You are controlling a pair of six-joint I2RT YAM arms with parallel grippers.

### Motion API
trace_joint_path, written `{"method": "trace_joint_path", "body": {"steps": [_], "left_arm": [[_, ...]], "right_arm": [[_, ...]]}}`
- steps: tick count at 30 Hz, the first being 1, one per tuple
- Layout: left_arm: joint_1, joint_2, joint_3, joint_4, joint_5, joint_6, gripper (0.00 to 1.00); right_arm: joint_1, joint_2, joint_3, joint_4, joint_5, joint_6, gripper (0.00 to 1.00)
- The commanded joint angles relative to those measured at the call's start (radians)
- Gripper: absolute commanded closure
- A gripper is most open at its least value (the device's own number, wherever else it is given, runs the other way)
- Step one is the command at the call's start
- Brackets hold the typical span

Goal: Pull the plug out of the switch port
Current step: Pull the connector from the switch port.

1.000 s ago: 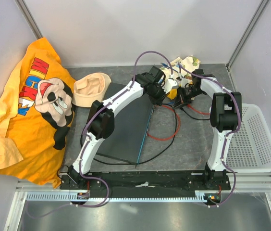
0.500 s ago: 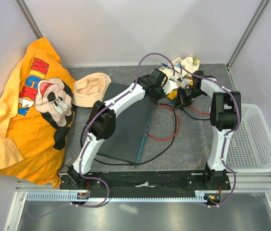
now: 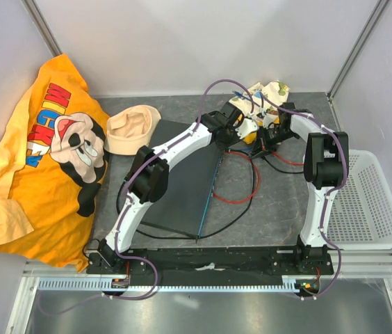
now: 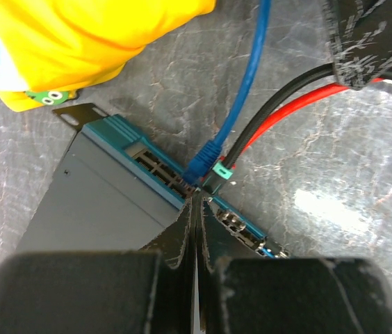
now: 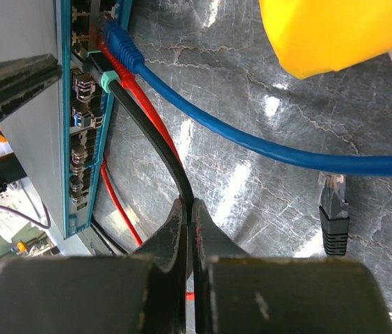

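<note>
The switch (image 3: 182,174) lies flat with its teal socket edge (image 4: 130,139) facing right. A blue plug (image 4: 200,163) and a black plug with a green tab (image 4: 217,174) sit in neighbouring sockets at its far end, with a red cable beside them. My left gripper (image 4: 196,200) is shut and empty, its tips on the switch's edge just beside those plugs. My right gripper (image 5: 188,207) is shut on the black cable (image 5: 151,136), a short way from the black plug (image 5: 102,69). The blue plug (image 5: 119,43) also shows there.
A loose black plug (image 5: 333,209) lies on the mat. A yellow toy (image 3: 265,94) sits behind the grippers. A beige cap (image 3: 132,129) and a yellow shirt (image 3: 43,160) lie at the left. A white mesh basket (image 3: 370,202) stands at the right. Red and black cables (image 3: 241,198) loop beside the switch.
My left gripper has moved farther back and to the right, toward the far end of the switch's socket edge. The right arm has hardly moved.
</note>
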Motion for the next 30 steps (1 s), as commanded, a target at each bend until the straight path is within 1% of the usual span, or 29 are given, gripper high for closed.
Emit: {"method": "trace_joint_path", "body": {"steps": [1, 13, 25, 30], "left_arm": [[-0.008, 0.016, -0.024, 0.047, -0.066, 0.031, 0.98], [-0.014, 0.028, -0.051, 0.066, -0.05, 0.034, 0.99], [-0.02, 0.022, -0.143, 0.072, -0.053, 0.114, 0.98], [-0.02, 0.01, -0.117, 0.076, -0.05, 0.071, 0.98]], "right_arm": [[-0.002, -0.012, 0.015, 0.07, -0.043, 0.031, 1.0], [-0.002, -0.008, 0.015, 0.068, -0.051, 0.035, 1.0], [-0.002, -0.002, 0.019, 0.066, -0.058, 0.04, 1.0], [-0.002, 0.001, 0.028, 0.066, -0.061, 0.043, 1.0]]}}
